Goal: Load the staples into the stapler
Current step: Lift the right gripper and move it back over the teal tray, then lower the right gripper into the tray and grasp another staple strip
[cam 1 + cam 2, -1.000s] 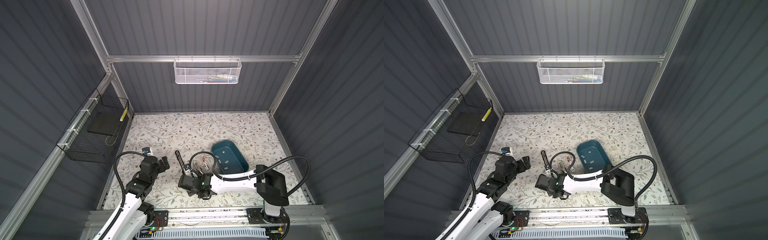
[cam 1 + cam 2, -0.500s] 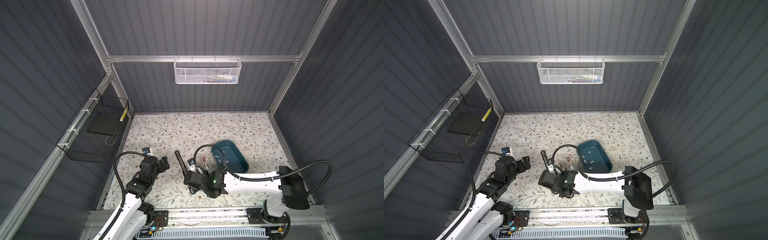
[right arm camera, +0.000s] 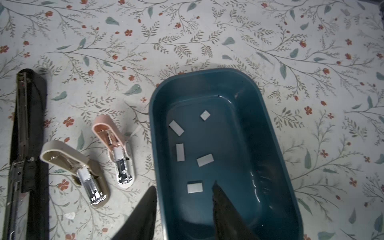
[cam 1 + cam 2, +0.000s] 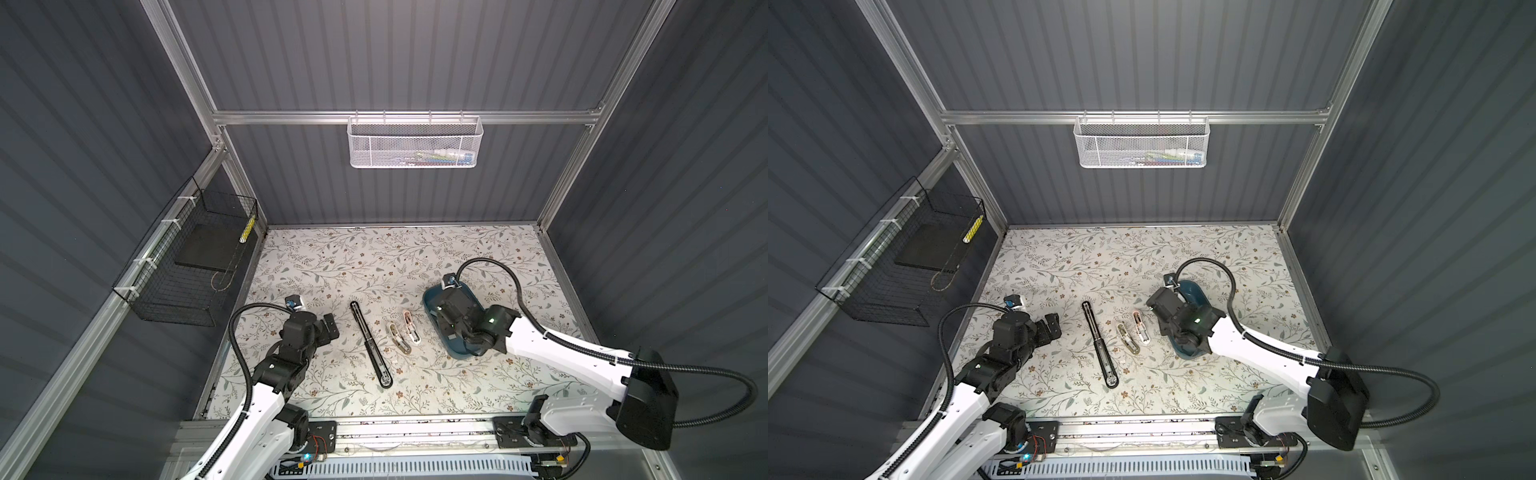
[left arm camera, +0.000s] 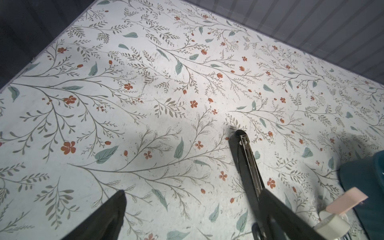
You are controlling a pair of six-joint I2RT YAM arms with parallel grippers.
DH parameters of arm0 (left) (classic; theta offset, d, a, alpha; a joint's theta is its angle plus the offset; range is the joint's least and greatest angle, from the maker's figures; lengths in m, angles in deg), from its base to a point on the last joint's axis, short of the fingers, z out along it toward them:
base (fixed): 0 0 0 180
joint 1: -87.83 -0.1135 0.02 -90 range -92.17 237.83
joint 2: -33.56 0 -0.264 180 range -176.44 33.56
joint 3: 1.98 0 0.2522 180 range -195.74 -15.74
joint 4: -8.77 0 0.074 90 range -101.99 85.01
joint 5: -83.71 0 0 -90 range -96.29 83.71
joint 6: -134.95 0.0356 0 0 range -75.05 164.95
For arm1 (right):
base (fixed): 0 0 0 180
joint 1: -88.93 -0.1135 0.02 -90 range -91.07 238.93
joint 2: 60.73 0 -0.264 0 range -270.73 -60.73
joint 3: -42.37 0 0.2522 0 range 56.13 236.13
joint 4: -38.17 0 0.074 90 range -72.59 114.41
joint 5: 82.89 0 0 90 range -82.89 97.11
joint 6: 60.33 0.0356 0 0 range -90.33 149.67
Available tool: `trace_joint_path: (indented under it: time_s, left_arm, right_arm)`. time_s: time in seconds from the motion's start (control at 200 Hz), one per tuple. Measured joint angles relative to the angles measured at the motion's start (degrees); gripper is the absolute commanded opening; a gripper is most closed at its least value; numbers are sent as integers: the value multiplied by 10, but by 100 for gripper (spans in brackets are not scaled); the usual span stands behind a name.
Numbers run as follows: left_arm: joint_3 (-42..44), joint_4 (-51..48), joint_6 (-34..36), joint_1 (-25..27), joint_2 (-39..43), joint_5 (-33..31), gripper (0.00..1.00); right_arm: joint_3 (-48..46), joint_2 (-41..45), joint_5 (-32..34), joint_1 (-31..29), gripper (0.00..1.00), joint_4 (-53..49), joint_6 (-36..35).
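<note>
The staples (image 3: 205,160) are five little grey strips lying flat on the floor of the teal tub (image 3: 199,72). The right gripper (image 3: 183,188) hangs over the near end of the tub. Its fingers are partly open and hold nothing. The nearest strip (image 3: 194,187) lies just ahead of the fingers, in line with the gap between them. Its long side runs from one finger toward the other, so I think the gripper may need to turn before it pinches. One finger (image 3: 145,214) looks lined up with the tub's wall, so going straight down could bump the rim.

The left gripper (image 5: 193,192) is wide open and empty. It is well away from the tub, past the long black stapler (image 4: 371,345). So the right arm is much nearer the staples.

Beside the tub lie the pink stapler (image 3: 116,149) and then the beige stapler (image 3: 83,172), both flipped open. I cannot tell which stapler will be filled.

A second ago the right gripper was shut and down by the staplers. Now it has swung over the tub and opened. The left arm has not moved.
</note>
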Motion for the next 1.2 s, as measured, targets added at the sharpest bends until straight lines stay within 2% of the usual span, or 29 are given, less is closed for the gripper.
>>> trace_joint_path:
  time_s: [0.13,0.325,0.675,0.775,1.011,1.201]
  left_arm:
    - [0,5,0,0,-23,0,99]
    - [0,19,6,0,-35,7,99]
    - [0,56,28,0,-27,27,99]
    - [0,61,33,0,-28,32,99]
    - [0,69,41,0,-31,37,99]
    - [0,69,42,0,-24,37,99]
  right_arm:
    - [-28,5,-55,66,48,26,-37]
    - [-64,-9,-140,143,47,62,-52]
    - [-64,-83,-199,168,44,95,-55]
    - [-52,-113,-213,187,48,96,-46]
    - [29,-183,-233,224,36,89,-9]
    - [52,-206,-240,224,35,84,3]
